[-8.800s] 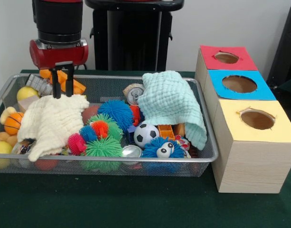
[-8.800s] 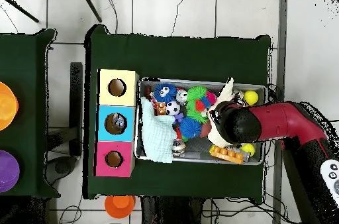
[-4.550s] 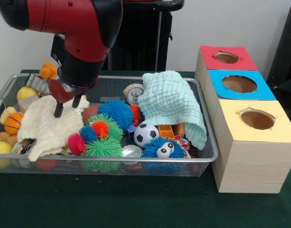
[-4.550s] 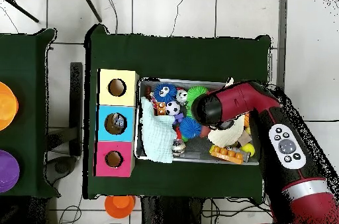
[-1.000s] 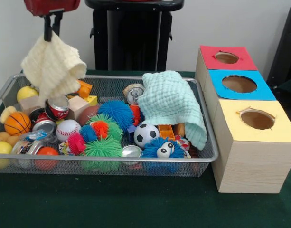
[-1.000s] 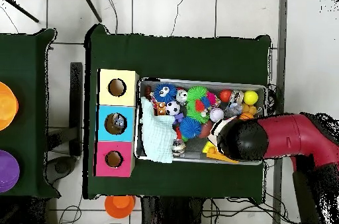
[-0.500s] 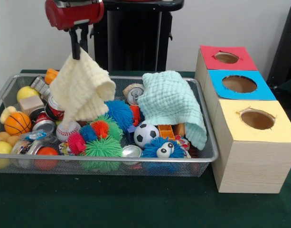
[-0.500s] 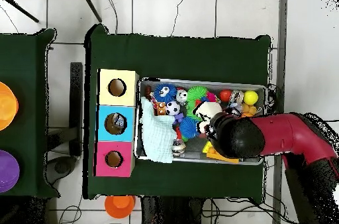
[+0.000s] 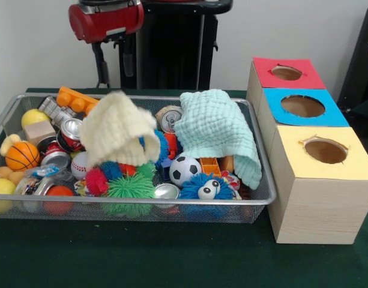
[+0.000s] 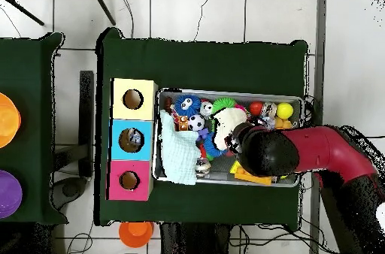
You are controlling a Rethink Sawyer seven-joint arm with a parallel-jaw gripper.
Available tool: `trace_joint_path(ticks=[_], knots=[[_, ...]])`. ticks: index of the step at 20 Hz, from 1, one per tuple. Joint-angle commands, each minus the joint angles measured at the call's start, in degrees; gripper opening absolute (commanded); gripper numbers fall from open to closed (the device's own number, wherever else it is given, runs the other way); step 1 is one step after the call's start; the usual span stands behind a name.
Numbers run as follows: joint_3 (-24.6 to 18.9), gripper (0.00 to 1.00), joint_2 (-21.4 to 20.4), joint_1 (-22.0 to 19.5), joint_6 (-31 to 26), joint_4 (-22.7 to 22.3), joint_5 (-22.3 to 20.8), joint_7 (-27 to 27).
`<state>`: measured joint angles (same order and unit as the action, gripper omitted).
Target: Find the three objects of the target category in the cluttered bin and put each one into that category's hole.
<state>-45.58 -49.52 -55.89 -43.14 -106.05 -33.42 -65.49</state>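
The arm [image 10: 323, 153] is glossy red from above, a thick rounded limb that ends in a bulbous black housing [image 10: 269, 152]. In the front view its last segment is a red cylindrical wrist collar [image 9: 105, 21] with a darker rim along the top edge and a shiny highlight on its curved side. Below the collar hangs the tool [image 9: 114, 66], made of two thin, straight black fingers [image 9: 101, 65], plain and unmarked, with a small dark mounting block where they meet the red collar. No cables, screws or labels can be made out on these parts.
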Motion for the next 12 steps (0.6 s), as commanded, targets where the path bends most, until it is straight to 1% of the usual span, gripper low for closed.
trace_joint_path(ticks=[1, 4, 6, 8, 12], knots=[[-3.09, 1.0, 2.08, -0.75, 0.08, -5.88, 2.0, 3.69], [-3.18, 1.0, 2.26, -0.85, -0.32, -6.01, 2.15, 3.89], [-2.66, 1.0, 2.39, -0.34, -1.37, -5.45, 1.34, 4.66], [-1.62, 1.0, 2.2, 0.46, -2.59, -4.28, -0.03, 5.16], [-0.38, 1.0, 2.15, 0.2, -5.28, -1.38, -2.24, 8.18]])
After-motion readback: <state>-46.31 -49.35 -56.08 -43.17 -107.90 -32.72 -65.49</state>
